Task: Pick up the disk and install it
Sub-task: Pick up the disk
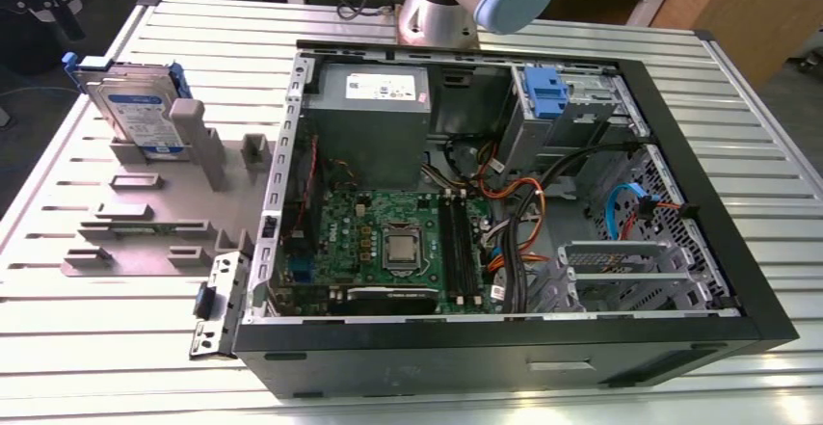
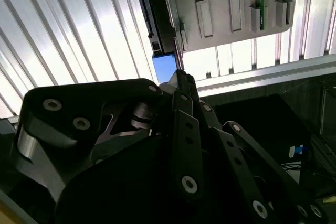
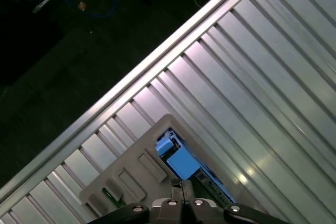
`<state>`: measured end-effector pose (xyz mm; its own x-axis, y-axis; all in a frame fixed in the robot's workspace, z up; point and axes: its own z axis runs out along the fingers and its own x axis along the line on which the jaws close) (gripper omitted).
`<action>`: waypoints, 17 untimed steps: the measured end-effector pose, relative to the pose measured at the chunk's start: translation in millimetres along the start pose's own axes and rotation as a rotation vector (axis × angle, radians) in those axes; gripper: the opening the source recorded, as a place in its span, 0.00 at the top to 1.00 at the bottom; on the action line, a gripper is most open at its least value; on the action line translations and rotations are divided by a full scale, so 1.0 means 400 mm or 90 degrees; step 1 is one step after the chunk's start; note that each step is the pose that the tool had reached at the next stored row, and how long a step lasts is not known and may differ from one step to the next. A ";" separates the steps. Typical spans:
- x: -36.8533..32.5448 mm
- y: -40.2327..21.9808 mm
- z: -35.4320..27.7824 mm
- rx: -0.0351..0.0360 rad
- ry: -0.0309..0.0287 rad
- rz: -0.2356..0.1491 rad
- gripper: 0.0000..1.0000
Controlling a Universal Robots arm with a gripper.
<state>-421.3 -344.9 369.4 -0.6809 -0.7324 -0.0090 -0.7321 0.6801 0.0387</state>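
Currently my pincer (image 3: 181,184) is pressed together, gripping nothing. Disk (image 1: 135,107) stands on edge in the holder (image 1: 142,203) on the worktop (image 1: 129,348), ten o'clock from the case (image 1: 489,353), just beneath the tips.

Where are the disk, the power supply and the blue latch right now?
disk (image 1: 135,109): exterior view, on its white-and-blue label.
power supply (image 1: 373,134): exterior view, on its grey face.
blue latch (image 1: 545,91): exterior view, on its blue plastic.
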 end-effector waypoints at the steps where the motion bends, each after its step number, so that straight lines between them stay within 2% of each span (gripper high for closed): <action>1: 0.000 0.000 0.000 -0.0001 0.0001 -0.003 0.89; 17: 0.000 0.000 0.000 -0.0005 0.0022 -0.057 0.89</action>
<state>-421.3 -344.9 369.3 -0.6120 -0.7908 -0.0090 -0.7904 0.6113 0.0387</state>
